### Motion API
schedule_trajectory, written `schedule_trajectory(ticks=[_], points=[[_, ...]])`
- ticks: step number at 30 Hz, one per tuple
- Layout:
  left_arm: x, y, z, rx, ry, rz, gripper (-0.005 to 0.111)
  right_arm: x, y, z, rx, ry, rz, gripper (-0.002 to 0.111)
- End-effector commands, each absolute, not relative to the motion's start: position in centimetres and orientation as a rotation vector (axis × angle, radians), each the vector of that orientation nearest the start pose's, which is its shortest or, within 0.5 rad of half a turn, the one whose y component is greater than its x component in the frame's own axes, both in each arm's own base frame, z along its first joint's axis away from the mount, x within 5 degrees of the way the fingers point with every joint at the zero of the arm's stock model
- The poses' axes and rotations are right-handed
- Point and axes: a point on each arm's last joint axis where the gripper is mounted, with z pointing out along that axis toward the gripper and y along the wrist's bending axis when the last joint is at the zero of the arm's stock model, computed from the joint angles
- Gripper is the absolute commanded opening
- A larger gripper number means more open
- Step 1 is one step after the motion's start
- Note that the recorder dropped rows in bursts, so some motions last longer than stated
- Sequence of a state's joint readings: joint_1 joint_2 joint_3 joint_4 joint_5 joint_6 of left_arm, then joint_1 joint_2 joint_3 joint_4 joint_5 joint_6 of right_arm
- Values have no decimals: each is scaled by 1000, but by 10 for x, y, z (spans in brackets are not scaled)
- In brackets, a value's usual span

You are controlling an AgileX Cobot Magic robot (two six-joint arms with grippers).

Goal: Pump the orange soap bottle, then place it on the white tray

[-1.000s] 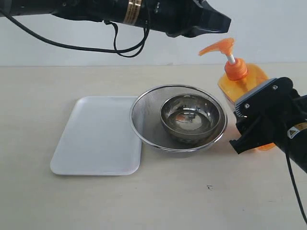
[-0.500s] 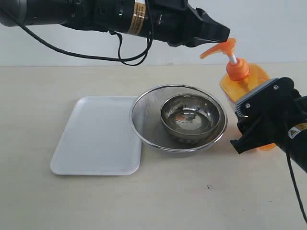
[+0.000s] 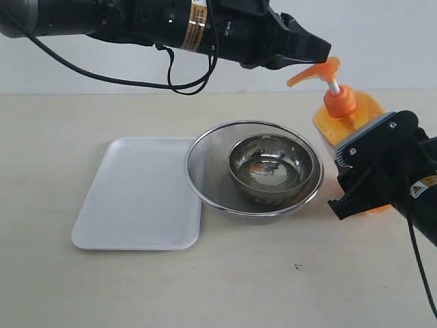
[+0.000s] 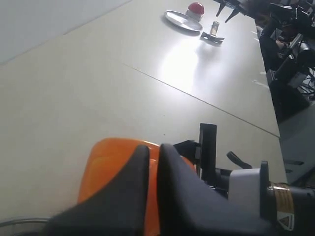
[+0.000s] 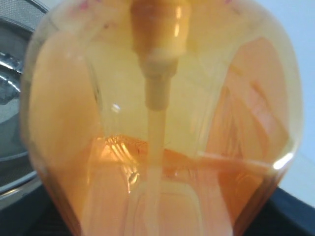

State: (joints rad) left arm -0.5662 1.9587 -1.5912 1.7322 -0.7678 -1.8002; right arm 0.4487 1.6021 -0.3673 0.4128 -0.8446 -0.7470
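The orange soap bottle [image 3: 356,109] stands tilted at the right of the table, beside the mesh bowl. Its pump head [image 3: 315,70] is raised on the white stem. My right gripper [image 3: 355,160] is shut on the bottle's body, which fills the right wrist view as the orange bottle [image 5: 162,123]. Dark jaw edges show at both lower corners around the right gripper [image 5: 157,221]. My left gripper [image 3: 321,49] is shut and hovers just above the pump head. In the left wrist view the left gripper [image 4: 153,148] lies over the orange pump head [image 4: 106,162]; contact is unclear. The white tray [image 3: 136,198] lies at the left.
A round metal mesh bowl [image 3: 205,174] with a smaller steel bowl [image 3: 273,164] inside sits between tray and bottle. The left arm [image 3: 171,24] spans the top of the scene. A metal dish [image 4: 181,20] and a red object [image 4: 196,8] lie far off.
The left gripper has come down and to the right, ending close over the pump head. The bottle in the right gripper has barely moved.
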Motion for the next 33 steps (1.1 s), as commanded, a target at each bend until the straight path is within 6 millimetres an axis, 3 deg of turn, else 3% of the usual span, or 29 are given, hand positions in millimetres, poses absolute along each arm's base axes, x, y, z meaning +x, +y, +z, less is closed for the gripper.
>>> schedule_trajectory(ticks=[1, 9, 28, 33], points=[[345, -296, 290, 1055, 1782, -1131, 5, 240, 87, 159, -649, 1760, -298, 0], [361, -279, 289, 995, 1799, -1073, 5, 240, 87, 159, -651, 1763, -297, 0], [351, -279, 280, 1061, 1809, -1148, 5, 240, 87, 159, -651, 1763, -297, 0], [359, -276, 280, 1006, 1822, -1073, 5, 240, 87, 159, -651, 1763, -297, 0]])
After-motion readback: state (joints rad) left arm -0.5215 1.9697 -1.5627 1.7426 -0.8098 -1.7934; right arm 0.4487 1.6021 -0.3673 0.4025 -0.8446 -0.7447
